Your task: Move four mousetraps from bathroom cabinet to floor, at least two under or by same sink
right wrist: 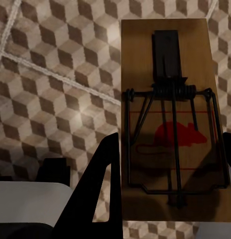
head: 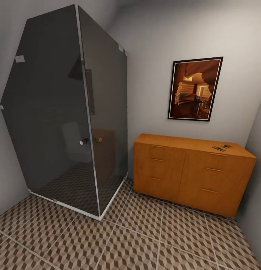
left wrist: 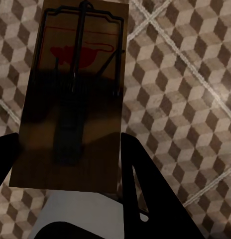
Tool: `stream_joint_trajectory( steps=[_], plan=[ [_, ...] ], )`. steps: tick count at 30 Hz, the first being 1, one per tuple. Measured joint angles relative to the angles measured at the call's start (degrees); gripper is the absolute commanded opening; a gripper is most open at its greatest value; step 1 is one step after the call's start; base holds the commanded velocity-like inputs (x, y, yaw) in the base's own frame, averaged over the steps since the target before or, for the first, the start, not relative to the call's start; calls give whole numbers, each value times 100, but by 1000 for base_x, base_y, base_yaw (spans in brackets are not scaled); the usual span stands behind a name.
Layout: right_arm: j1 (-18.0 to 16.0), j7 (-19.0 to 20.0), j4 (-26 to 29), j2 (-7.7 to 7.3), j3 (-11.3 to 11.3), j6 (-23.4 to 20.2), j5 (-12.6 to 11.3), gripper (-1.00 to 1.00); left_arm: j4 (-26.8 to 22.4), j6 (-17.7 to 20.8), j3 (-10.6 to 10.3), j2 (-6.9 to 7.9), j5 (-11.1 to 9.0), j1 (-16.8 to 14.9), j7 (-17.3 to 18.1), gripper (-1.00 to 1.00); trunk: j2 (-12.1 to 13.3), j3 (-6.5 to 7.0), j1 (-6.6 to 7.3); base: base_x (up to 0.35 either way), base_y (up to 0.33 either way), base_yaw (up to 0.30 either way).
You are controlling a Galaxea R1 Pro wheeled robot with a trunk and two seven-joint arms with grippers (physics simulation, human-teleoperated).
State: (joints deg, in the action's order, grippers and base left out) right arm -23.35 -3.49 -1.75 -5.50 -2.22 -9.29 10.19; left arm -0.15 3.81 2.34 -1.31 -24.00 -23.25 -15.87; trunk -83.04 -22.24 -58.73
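Note:
In the left wrist view, a tan mousetrap [left wrist: 75,94] with dark wire and a red mouse print sits between the dark fingers of my left gripper [left wrist: 65,154], which is shut on it above the cube-pattern floor [left wrist: 185,99]. My right gripper [right wrist: 170,159] is shut on a second mousetrap [right wrist: 170,119], also held over the tiles [right wrist: 56,74]. The head view shows the orange-brown cabinet [head: 190,176] against the far wall. Two more small mousetraps [head: 218,149] [head: 226,146] lie on the right end of its top. All its drawers look closed.
A dark glass shower enclosure [head: 70,112] with a white base rim fills the left corner. A framed picture [head: 195,89] hangs above the cabinet. A grey wall [head: 258,150] closes in on the right. Patterned floor [head: 138,240] spreads between me and the cabinet.

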Motion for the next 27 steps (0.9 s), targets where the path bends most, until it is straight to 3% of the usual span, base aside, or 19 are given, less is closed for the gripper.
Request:
stream_joint_trajectory(
  steps=[7,27],
  plan=[
    [3,20,-1,7,0,-4,-7,-100,0,-1,1,1,0,0,0,-100,0,0,0,0,0,88],
    [4,-36,-5,6,0,-9,-14,-100,0,-1,0,1,-1,1,4,-100,0,0,0,0,0,278]
  ],
)
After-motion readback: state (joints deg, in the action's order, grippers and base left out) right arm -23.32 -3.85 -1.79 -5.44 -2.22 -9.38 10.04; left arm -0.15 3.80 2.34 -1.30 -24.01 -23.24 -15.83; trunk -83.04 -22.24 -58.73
